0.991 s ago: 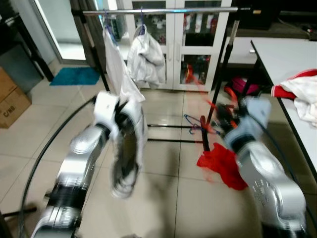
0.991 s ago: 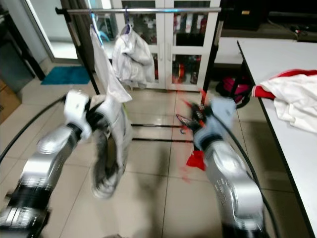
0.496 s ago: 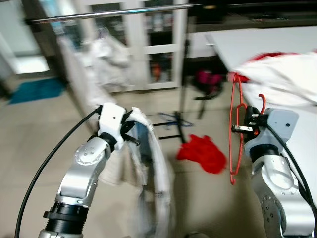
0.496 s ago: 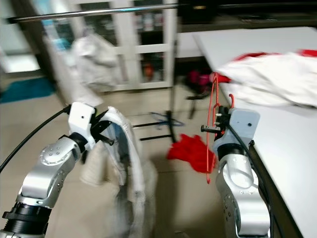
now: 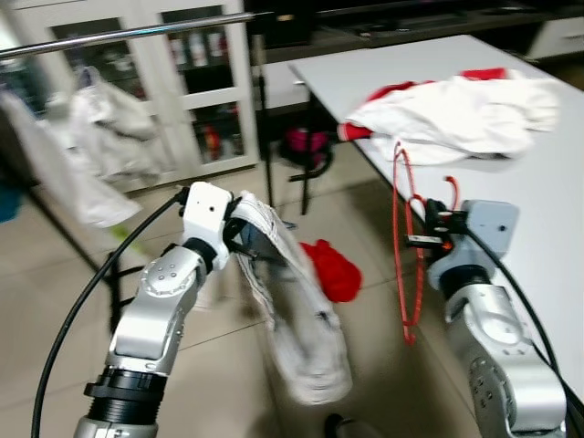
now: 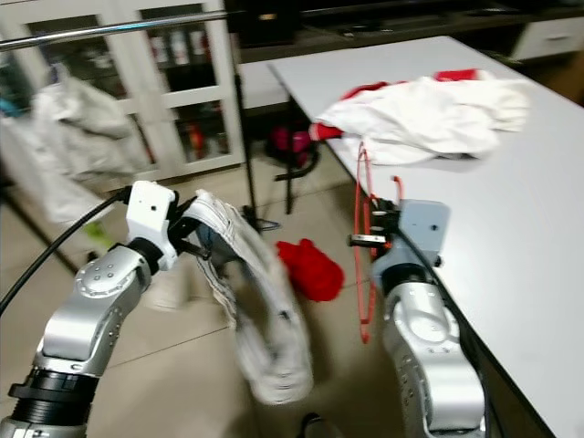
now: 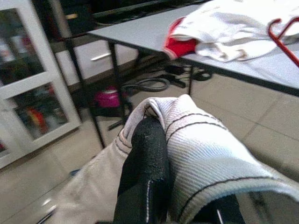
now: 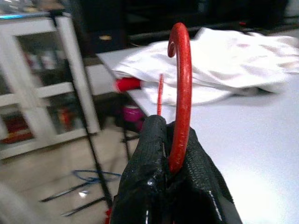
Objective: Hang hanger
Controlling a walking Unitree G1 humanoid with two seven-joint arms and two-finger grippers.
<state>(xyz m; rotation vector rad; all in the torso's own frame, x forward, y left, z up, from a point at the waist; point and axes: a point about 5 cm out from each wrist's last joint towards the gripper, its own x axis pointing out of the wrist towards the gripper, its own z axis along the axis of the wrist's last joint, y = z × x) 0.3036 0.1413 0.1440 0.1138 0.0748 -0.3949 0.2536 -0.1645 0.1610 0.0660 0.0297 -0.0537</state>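
We see a tiled floor (image 5: 228,356) in pale beige, a white table (image 6: 511,210) along the right side, and a glass-fronted white cabinet (image 5: 173,82) at the back. A metal rail (image 5: 128,33) crosses in front of the cabinet, with pale garments (image 5: 100,137) hanging from it, blurred. On the table lies a heap of white cloth (image 6: 429,114) with red trim. A red rag (image 5: 330,269) sits on the floor near the table's leg, and a pink thing (image 5: 306,146) rests under the table — too blurred to identify.

Our right gripper (image 8: 175,163) is raised just beside the table's edge, its fingers (image 8: 149,154) pressed together on the red hanger (image 5: 406,246), pinching it by the hook. The hanger reaches both above and below the gripper, apart from the rail.

Our left gripper (image 7: 154,154) is held out over the floor, pinching a grey-white ribbed garment (image 5: 297,310) — the cloth drapes over the black finger (image 7: 145,168) and hangs down toward the tiles. A black cable (image 5: 82,301) loops along the left arm.
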